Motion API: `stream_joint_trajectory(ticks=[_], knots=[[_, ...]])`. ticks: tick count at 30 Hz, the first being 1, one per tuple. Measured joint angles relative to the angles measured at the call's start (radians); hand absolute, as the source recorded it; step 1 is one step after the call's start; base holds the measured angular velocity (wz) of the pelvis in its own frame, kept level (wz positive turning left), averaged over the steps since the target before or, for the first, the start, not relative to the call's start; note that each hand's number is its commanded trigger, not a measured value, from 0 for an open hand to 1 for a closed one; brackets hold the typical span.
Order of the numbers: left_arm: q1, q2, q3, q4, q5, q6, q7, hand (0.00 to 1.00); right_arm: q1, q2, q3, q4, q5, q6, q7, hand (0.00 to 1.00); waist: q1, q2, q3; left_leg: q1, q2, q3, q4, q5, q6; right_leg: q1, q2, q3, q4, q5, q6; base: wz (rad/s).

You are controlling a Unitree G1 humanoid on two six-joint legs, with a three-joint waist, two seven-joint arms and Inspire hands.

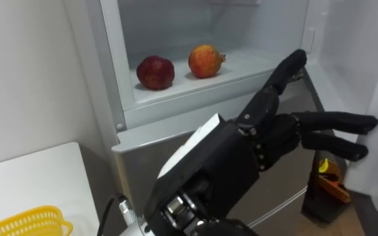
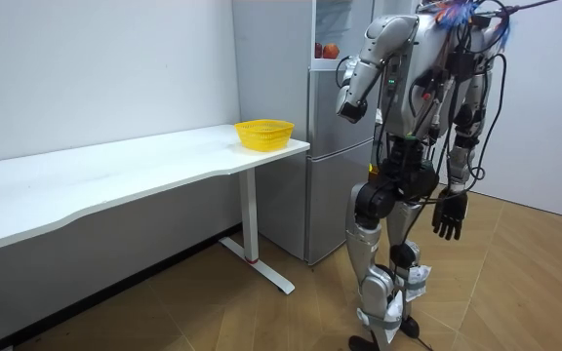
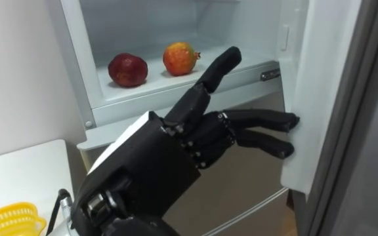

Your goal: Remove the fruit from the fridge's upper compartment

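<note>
Two pomegranates sit apart on the upper fridge's shelf, the dark red pomegranate roundish, the orange-red pomegranate pointing its crown right, while the left hand holds straight fingers against the open door and the right hand hangs relaxed.

Silver-grey limbs are trailing dark cables; the black, jointed left robot hand is wearing a white tag, and the right robot hand is showing black too.

Yellow basket on white table, low and well left of the left hand. Black-and-orange object on wooden floor, below its fingertips.
</note>
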Motion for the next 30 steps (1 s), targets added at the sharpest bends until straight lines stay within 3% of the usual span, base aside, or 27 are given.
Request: stream_joint_trajectory(ticks=[21, 30], knots=[[-0.003, -0.004, -0.027, 0.0, -0.002, 0.01, 0.01, 0.0, -0.025, -0.004, 0.013, -0.016, 0.008, -0.004, -0.01, 0.0, 0.002, 0.002, -0.0016, -0.003, 0.0, 0.0, 0.001, 0.0, 0.0, -0.002, 0.001, -0.004, -0.002, 0.003, 0.001, 0.0], [-0.099, -0.009, -0.123, 0.044, -0.002, 0.019, -0.002, 0.0, -0.063, -0.012, 0.041, -0.015, 0.015, 0.001, -0.009, 0.0, -0.017, 0.012, -0.0064, -0.018, 0.0, 0.003, 0.013, 0.0, 0.0, -0.015, -0.001, -0.001, -0.001, 0.007, 0.001, -0.01]])
